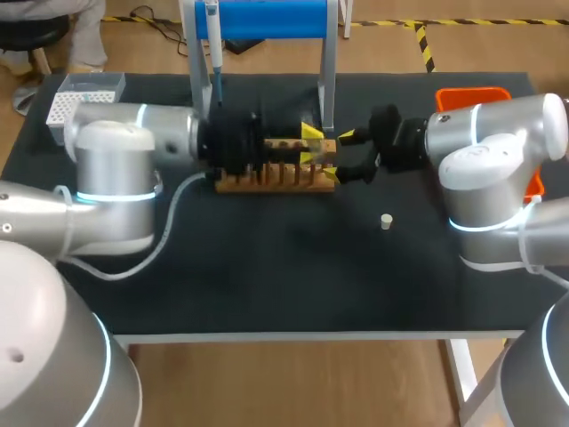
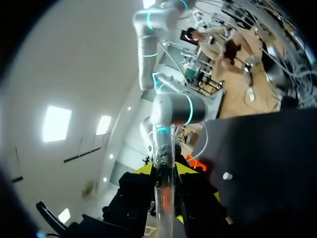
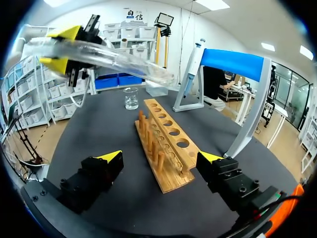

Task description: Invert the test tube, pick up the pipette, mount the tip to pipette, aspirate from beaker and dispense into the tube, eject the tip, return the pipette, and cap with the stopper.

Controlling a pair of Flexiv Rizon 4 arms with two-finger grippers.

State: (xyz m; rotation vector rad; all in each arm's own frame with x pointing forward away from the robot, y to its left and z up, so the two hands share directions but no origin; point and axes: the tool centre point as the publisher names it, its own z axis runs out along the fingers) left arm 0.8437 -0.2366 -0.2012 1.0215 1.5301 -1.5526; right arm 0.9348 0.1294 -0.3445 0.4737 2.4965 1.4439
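A clear test tube [image 2: 165, 163] is held lying nearly level above the wooden rack [image 1: 276, 178], with my left gripper [image 2: 165, 173] shut on it. From the right wrist view the same tube [image 3: 114, 57] sticks out of the left gripper [image 3: 62, 49], high over the rack [image 3: 166, 144]. My right gripper [image 3: 161, 161] stands open just off the rack's near end, with nothing between its fingers; overhead it is at the rack's right end [image 1: 345, 156]. The pipette [image 3: 193, 62] hangs on the blue stand [image 1: 267, 18]. The glass beaker [image 3: 131, 98] stands beyond the rack. The small white stopper [image 1: 386, 221] lies on the mat.
A white tip box [image 1: 84, 96] sits at the back left of the black table [image 1: 293, 276]. An orange bin [image 1: 480, 96] is at the back right, behind my right arm. The blue stand's legs straddle the rack's far side.
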